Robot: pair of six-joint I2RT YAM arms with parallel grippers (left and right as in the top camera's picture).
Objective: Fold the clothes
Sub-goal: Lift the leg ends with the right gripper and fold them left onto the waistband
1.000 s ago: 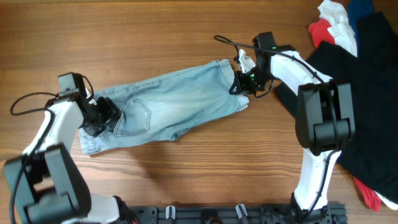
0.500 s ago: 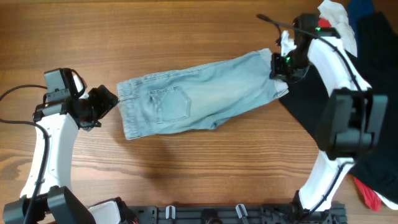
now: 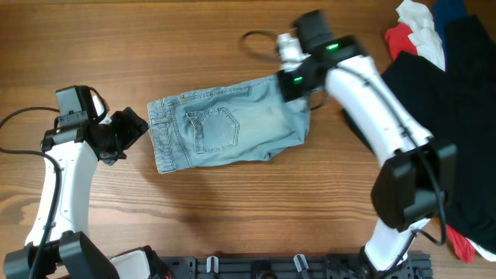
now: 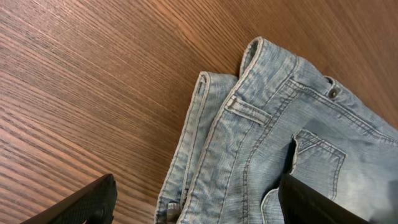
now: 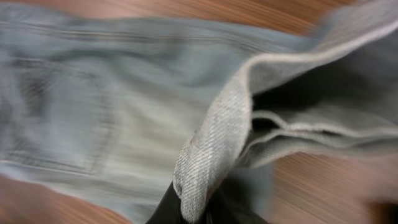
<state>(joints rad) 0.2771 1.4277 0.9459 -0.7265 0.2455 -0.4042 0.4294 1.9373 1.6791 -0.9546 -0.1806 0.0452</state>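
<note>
Left gripper [image 3: 132, 133]: wide open, just left of shorts [image 3: 232, 128], apart.
Shorts: at table [image 3: 232, 201] centre, right end lifted, waistband [image 3: 157, 138] left.
Right gripper [image 3: 294, 87]: clamped on hem [image 5: 208, 149], shorts' far right corner.
Black garment [image 3: 457, 116]: far right.

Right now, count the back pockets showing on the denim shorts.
1. The back pocket sits on the denim shorts near the waistband end. The right tool pinches the leg end; another pocket may be hidden underneath.
</note>
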